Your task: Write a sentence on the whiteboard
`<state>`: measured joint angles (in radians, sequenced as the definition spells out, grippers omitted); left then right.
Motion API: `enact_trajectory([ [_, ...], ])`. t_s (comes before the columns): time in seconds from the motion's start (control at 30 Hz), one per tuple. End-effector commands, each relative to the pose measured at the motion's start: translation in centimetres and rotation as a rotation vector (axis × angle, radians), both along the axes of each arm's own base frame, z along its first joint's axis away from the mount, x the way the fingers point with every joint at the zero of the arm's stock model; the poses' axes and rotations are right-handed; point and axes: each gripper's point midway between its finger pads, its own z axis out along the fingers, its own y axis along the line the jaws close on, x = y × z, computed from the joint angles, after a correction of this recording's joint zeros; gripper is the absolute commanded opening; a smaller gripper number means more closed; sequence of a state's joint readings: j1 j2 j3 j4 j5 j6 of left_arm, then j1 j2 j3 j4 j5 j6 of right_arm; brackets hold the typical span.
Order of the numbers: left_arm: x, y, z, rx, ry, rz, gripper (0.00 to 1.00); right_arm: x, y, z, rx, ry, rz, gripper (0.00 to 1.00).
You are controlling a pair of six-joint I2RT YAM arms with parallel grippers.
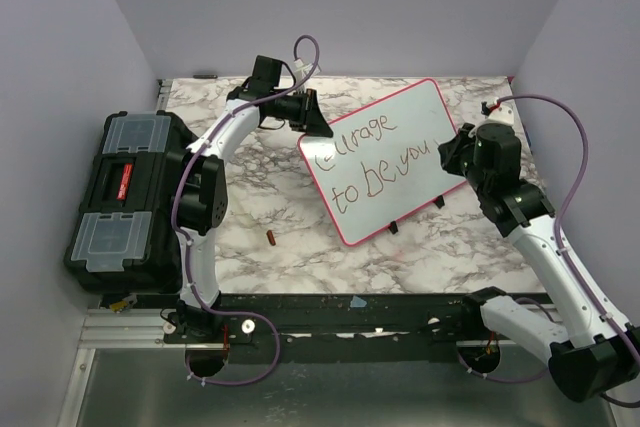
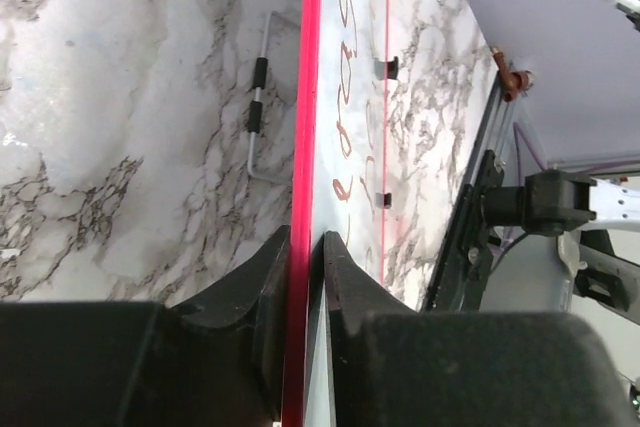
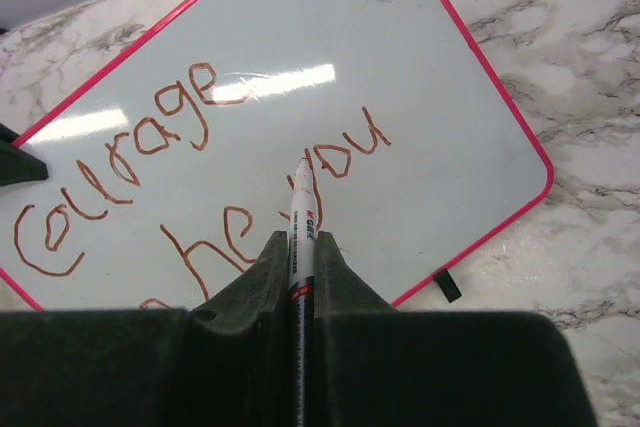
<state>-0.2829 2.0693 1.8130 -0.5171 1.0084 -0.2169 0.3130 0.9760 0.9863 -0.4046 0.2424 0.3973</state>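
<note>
The whiteboard (image 1: 400,137), white with a pink-red rim, lies tilted at the middle right of the marble table (image 1: 270,197). The sentence (image 1: 375,152) in brown-red marker reads "Courage to be you" in two lines. My left gripper (image 1: 315,127) is at the board's left corner. In the left wrist view the jaws of this gripper (image 2: 305,237) are closed on the rim (image 2: 312,47). My right gripper (image 3: 303,237) is shut on a white marker (image 3: 302,222). Its tip is off the board, near the "u" of "you".
A black toolbox (image 1: 125,197) with clear lid compartments stands at the left edge. A small brown-red cap (image 1: 271,238) lies on the marble in front of the board. Black clip feet (image 1: 393,227) stick out under the board's near rim. Lilac walls close in the back and sides.
</note>
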Motion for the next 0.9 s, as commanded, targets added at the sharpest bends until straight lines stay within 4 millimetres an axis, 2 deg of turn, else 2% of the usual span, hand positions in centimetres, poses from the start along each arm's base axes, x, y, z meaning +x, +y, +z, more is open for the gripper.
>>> enact_trajectory([
  [0.0,1.8,0.7,0.9,0.039,-0.134,0.066,0.19,-0.4,0.4,-0.2,0.020,-0.001,0.022,0.01],
  [0.13,1.9,0.7,0.8,0.035,-0.140,0.078,0.28,-0.5,0.4,-0.3,0.019,0.002,0.025,0.01],
  [0.3,2.1,0.7,1.0,0.036,-0.149,0.089,0.32,-0.4,0.6,-0.5,0.020,0.006,0.034,0.01],
  [0.87,3.1,1.1,3.7,0.036,-0.218,0.156,0.63,-0.4,0.8,-0.5,0.017,0.005,0.046,0.01],
])
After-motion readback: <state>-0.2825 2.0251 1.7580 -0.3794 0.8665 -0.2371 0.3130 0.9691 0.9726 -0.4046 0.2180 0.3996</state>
